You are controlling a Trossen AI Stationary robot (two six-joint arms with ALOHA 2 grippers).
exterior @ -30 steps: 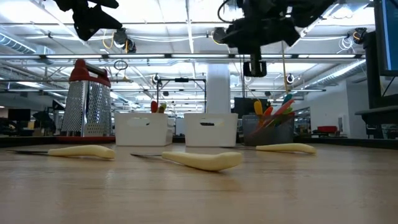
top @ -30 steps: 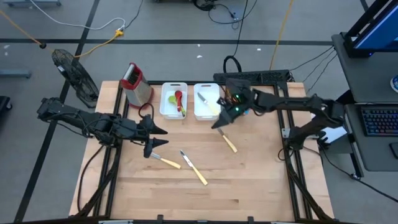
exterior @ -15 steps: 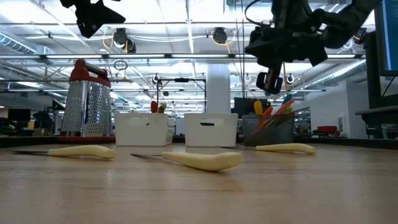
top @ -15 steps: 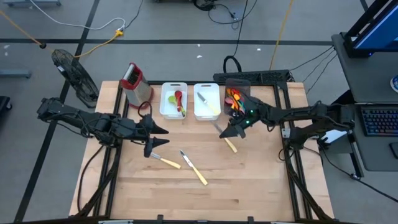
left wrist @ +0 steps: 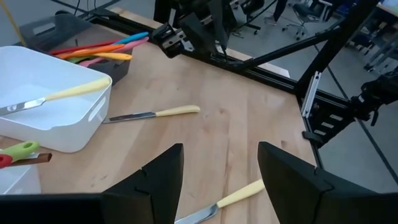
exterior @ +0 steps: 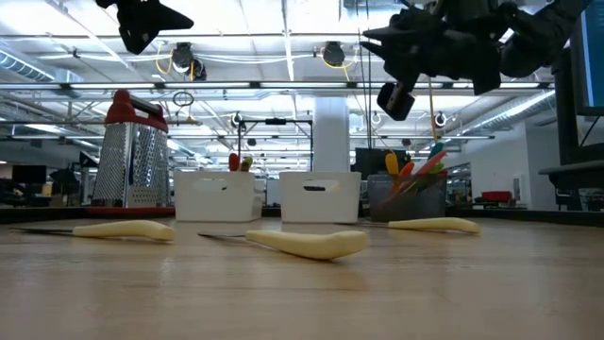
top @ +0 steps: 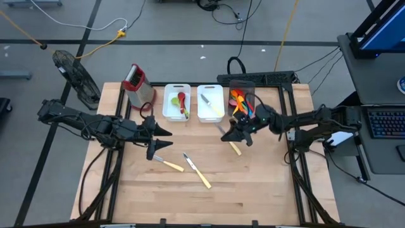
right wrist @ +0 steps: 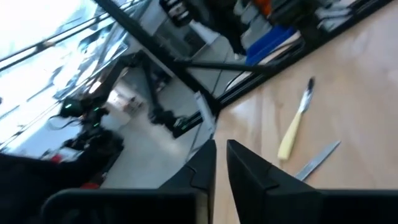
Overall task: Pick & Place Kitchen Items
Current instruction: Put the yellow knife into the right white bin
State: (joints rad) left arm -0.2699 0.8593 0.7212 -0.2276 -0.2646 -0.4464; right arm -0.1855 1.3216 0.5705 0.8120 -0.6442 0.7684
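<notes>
Wooden table; three yellow-handled knives loose; right tool closed, empty, risks nudging nearest; left tool open.

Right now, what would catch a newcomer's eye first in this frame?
Three yellow-handled knives lie loose on the wooden table: one just below the right end effector, two nearer the left end effector. At the back stand a red-topped grater, two white bins and a dark bin of bright utensils.
</notes>
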